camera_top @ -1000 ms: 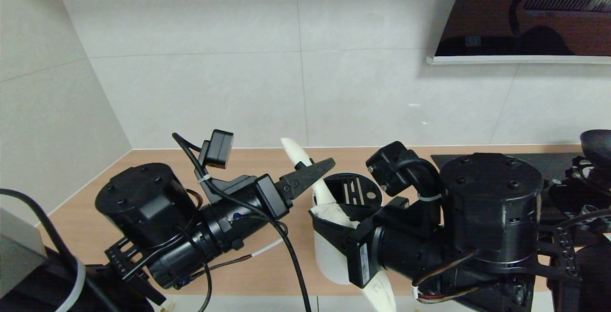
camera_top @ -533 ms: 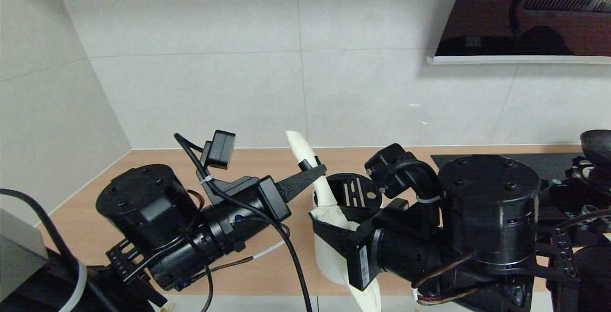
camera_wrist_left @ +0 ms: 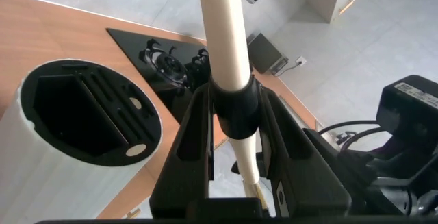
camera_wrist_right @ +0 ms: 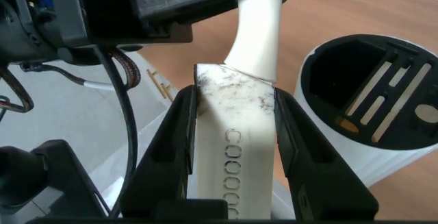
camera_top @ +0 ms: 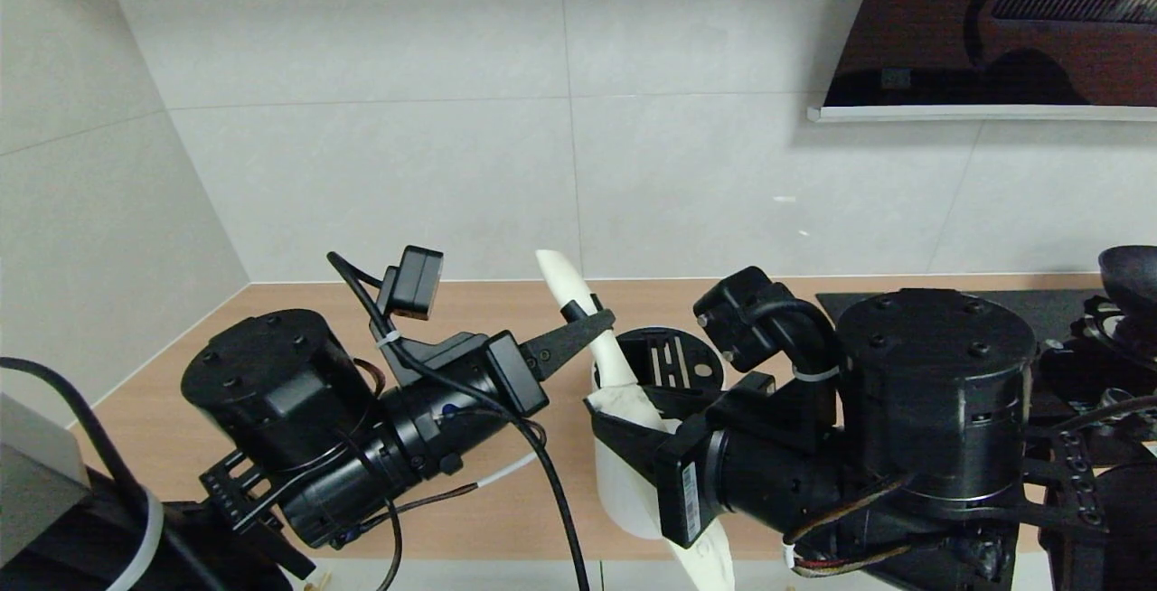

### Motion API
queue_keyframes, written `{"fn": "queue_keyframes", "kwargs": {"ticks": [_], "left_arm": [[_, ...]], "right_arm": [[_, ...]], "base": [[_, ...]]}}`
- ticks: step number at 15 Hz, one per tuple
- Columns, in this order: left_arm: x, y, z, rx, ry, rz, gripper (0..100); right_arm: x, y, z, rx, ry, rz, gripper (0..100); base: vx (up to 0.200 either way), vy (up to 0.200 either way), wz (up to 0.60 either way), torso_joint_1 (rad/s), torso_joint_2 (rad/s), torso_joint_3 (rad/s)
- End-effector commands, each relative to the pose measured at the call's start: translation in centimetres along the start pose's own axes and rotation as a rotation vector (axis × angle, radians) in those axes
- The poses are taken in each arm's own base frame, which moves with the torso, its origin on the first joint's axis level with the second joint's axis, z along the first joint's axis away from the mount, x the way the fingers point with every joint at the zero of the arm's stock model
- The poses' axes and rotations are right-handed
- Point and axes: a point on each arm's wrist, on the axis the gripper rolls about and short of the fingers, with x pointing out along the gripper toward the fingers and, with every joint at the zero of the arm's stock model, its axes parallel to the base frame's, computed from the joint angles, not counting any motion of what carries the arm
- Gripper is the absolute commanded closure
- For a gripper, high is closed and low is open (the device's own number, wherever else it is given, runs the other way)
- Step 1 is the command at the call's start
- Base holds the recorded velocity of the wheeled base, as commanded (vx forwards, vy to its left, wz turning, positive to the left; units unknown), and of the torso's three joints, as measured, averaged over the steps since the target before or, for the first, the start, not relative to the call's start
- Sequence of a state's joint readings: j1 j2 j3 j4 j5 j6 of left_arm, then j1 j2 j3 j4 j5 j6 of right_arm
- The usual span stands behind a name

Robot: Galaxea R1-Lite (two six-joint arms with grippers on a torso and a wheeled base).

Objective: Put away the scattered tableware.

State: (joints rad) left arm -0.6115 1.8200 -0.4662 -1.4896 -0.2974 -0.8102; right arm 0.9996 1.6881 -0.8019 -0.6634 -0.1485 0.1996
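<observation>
A white knife hangs tilted in the air, held at both ends. My left gripper is shut on its round handle, and its fingers clasp the shaft from both sides. My right gripper is shut on the wide blade, pinching it between both fingers. The handle tip points up towards the wall and the blade end hangs low at the front. Just behind the knife stands a white round utensil holder with a black divided insert, also seen from each wrist.
The holder stands on a wooden counter against a tiled wall. A black gas hob with pan supports lies to the right, with a dark range hood above it. Counter left of the holder is bare.
The left gripper has closed on the handle. The knife has tilted a little; the right gripper still holds the blade.
</observation>
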Motion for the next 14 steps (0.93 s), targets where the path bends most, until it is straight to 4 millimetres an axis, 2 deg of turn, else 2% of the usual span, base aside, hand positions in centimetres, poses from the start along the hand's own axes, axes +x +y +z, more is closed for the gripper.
{"fn": "queue_keyframes", "kwargs": {"ticks": [1, 3, 4, 8, 12, 14], "left_arm": [[-0.1, -0.2, 0.2, 0.001, -0.004, -0.005, 100], [0.0, -0.4, 0.0, 0.003, 0.000, -0.010, 100], [-0.1, -0.4, 0.1, 0.004, -0.003, -0.013, 100], [-0.2, -0.7, 0.3, 0.009, -0.008, -0.016, 100], [-0.4, -1.5, 1.2, 0.028, -0.028, -0.010, 100], [-0.3, -2.1, 3.1, 0.070, -0.107, 0.081, 100]], "right_arm": [[-0.1, 0.0, 0.1, 0.001, -0.004, -0.001, 100], [-0.1, -0.1, 0.1, 0.001, -0.005, -0.002, 100], [-0.1, -0.1, 0.1, 0.001, -0.004, -0.004, 0], [-0.2, -0.2, 0.2, 0.003, -0.010, -0.012, 0], [-1.9, -2.7, 2.9, 0.028, -0.106, -0.077, 0], [-2.1, -4.0, 3.7, 0.038, -0.132, -0.123, 0]], "base": [[0.000, 0.000, 0.00, 0.000, 0.00, 0.000], [0.000, 0.000, 0.00, 0.000, 0.00, 0.000], [0.000, 0.000, 0.00, 0.000, 0.00, 0.000], [0.000, 0.000, 0.00, 0.000, 0.00, 0.000], [0.000, 0.000, 0.00, 0.000, 0.00, 0.000], [0.000, 0.000, 0.00, 0.000, 0.00, 0.000]]}}
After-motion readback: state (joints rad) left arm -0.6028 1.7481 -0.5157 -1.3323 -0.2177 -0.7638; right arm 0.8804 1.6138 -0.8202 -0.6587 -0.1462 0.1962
